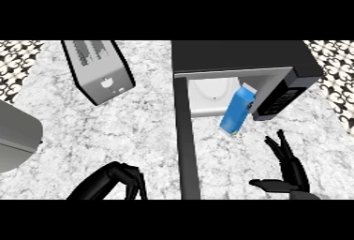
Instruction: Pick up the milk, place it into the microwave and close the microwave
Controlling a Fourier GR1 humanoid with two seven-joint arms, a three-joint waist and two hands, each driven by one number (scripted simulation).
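The blue milk carton (237, 111) with a white top leans tilted at the open mouth of the microwave (242, 58), its lower end sticking out over the counter. The microwave's door (185, 140) stands open, seen edge-on as a dark strip running toward me. My right hand (287, 164) is open below and to the right of the carton, fingers straight and pointing up, not touching it. My left hand (114, 182) hangs at the lower edge left of the door, fingers curled downward and holding nothing.
A grey toaster (100, 70) lies at the back left. Part of a grey appliance (17, 136) shows at the left edge. The marbled counter (131, 126) spreads between them. Patterned tiles border both upper corners.
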